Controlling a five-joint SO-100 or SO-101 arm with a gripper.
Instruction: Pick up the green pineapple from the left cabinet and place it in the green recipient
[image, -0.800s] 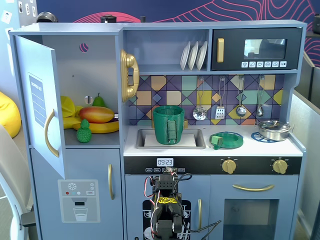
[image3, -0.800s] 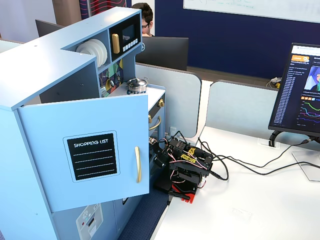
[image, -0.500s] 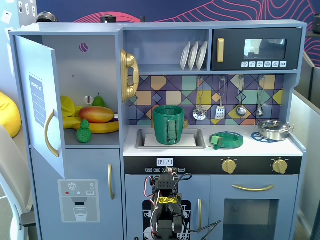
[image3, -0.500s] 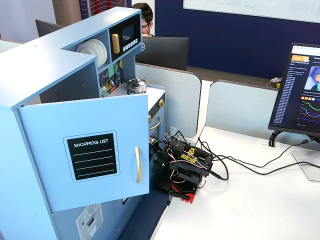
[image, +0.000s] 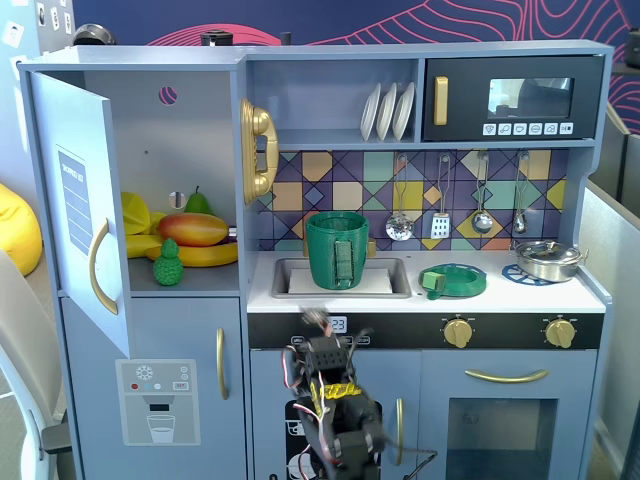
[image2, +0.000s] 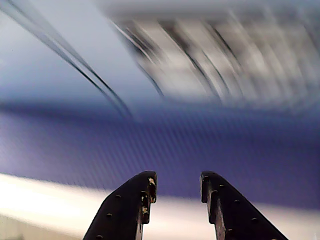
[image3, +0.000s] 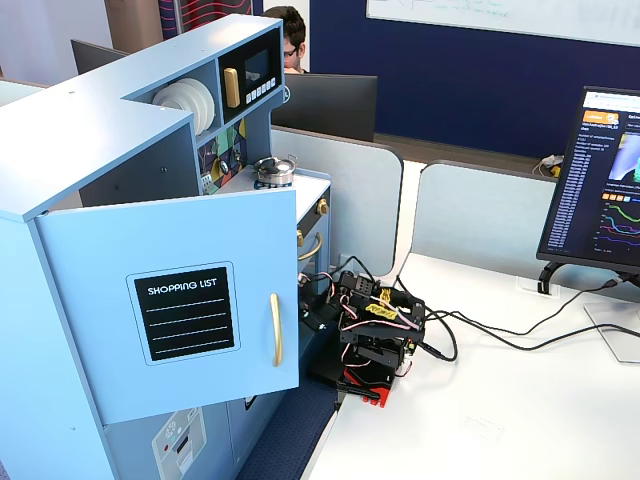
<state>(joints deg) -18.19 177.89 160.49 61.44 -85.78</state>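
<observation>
Fixed view: white table (image3: 520, 420); grey partitions (image3: 480, 215); monitor (image3: 600, 180).

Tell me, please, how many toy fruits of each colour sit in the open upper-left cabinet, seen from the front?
Green: 2, the small bumpy green plastic pineapple and the green pear with a stem.
Yellow: 2 at least, the yellow banana and a partly hidden yellow piece.
Orange-red: 1, the smooth oval mango.
Total: 5.

Left cabinet (image: 190, 130) door open, mango (image: 193, 229) seemingly behind green pineapple (image: 168, 264)
</observation>
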